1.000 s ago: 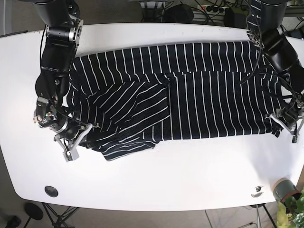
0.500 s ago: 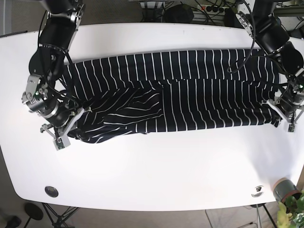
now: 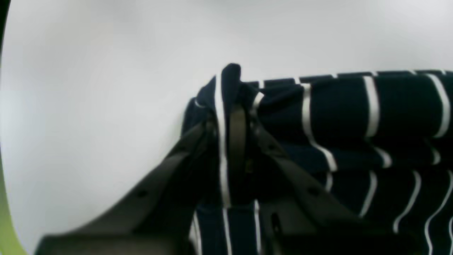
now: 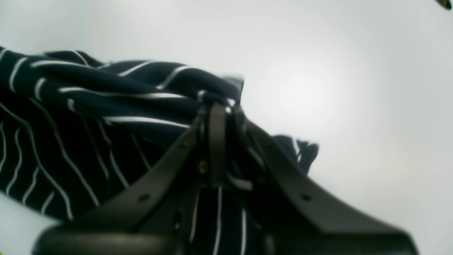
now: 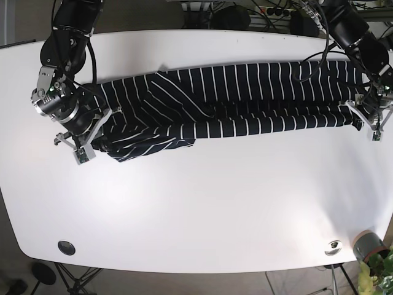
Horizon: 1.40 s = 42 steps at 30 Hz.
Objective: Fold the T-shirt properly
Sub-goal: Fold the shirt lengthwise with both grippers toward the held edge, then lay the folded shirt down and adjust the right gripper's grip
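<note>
The T-shirt (image 5: pixel 233 101) is navy with thin white stripes and stretches as a long narrow band across the white table (image 5: pixel 202 203). At its right end my left gripper (image 5: pixel 366 121) is shut on the hem corner; in the left wrist view the fingers (image 3: pixel 238 127) pinch a fold of the T-shirt (image 3: pixel 354 117). At the left end my right gripper (image 5: pixel 89 145) is shut on bunched cloth; the right wrist view shows its fingers (image 4: pixel 216 141) clamped on the T-shirt (image 4: pixel 106 99). A crumpled sleeve part (image 5: pixel 144 147) sags near the right gripper.
A round black fitting (image 5: pixel 66 247) sits in the table near the front left corner and a small metal one (image 5: pixel 333 244) near the front right. A grey pot with a plant (image 5: pixel 371 249) stands off the table's front right corner. Cables and gear lie behind the far edge.
Both grippers have carried the shirt's near edge toward the far side of the table. The cloth has narrowed from a wide spread into a thin band.
</note>
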Each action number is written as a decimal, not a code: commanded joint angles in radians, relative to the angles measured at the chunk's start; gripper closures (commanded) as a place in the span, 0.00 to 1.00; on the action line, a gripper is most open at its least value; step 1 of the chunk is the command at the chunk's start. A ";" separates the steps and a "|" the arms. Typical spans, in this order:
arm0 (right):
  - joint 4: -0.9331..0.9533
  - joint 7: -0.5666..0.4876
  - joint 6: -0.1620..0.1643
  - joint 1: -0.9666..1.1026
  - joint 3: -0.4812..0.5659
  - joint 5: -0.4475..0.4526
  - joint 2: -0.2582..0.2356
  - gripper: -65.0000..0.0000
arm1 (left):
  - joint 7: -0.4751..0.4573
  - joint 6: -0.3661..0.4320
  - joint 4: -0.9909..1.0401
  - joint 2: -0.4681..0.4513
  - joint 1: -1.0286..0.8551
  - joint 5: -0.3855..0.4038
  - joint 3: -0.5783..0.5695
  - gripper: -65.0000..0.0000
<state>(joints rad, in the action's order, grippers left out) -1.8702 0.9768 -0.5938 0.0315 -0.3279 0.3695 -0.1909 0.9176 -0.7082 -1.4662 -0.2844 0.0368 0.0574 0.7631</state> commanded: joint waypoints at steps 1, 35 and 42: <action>-0.019 -0.022 0.010 0.018 -0.009 -0.007 -0.012 0.97 | -0.015 0.010 -0.023 -0.026 -0.019 -0.008 0.006 1.00; -0.125 -0.008 0.008 0.167 -0.158 0.050 0.093 0.23 | -0.015 0.010 -0.143 -0.046 -0.127 0.066 0.005 0.45; -0.033 0.133 0.018 0.034 -0.156 0.116 0.097 0.23 | -0.015 0.010 -0.161 -0.046 -0.137 0.150 0.000 0.45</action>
<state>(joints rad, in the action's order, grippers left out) -1.9190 1.1023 -0.5758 0.1123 -0.4831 0.4576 -0.0875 0.9001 -0.7002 -1.6184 -0.3164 -0.1005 0.2100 0.7601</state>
